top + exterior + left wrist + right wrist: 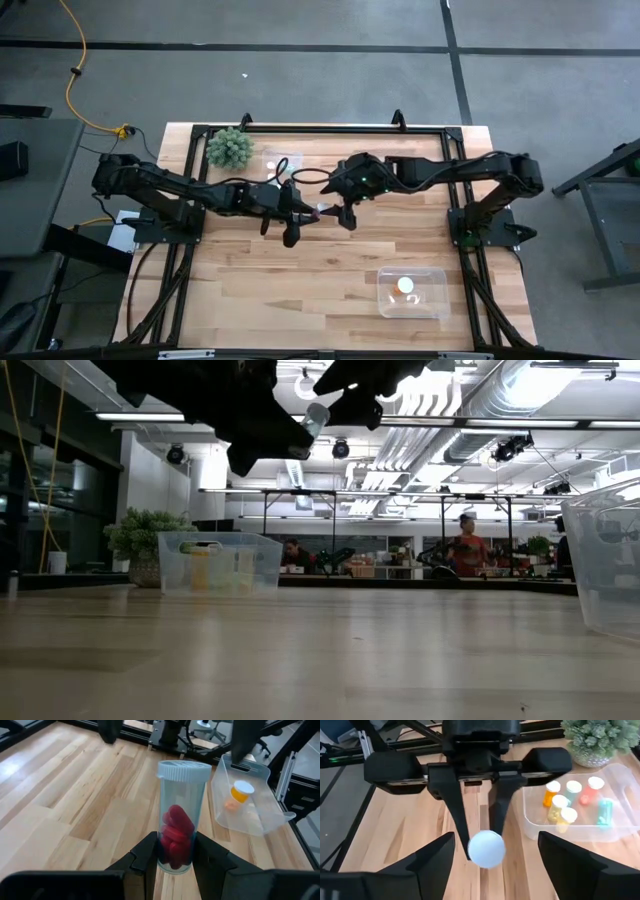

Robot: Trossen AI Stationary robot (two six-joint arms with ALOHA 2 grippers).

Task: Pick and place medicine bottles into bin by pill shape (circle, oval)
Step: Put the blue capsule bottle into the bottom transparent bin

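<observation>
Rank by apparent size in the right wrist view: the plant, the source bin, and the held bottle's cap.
1. Source bin, largest though cut off at the edge.
2. Plant, partly cropped.
3. Held bottle's cap, smallest, though it sits nearest the camera, so it looks bigger than it really is.

Both arms are dark, near-black, built of chunky jointed segments on black bases. The left arm [170,190] carries a looping black cable near its wrist; the right arm [460,172] shows small green lights (two, maybe). Each ends in flat, tapering black jaws.
</observation>
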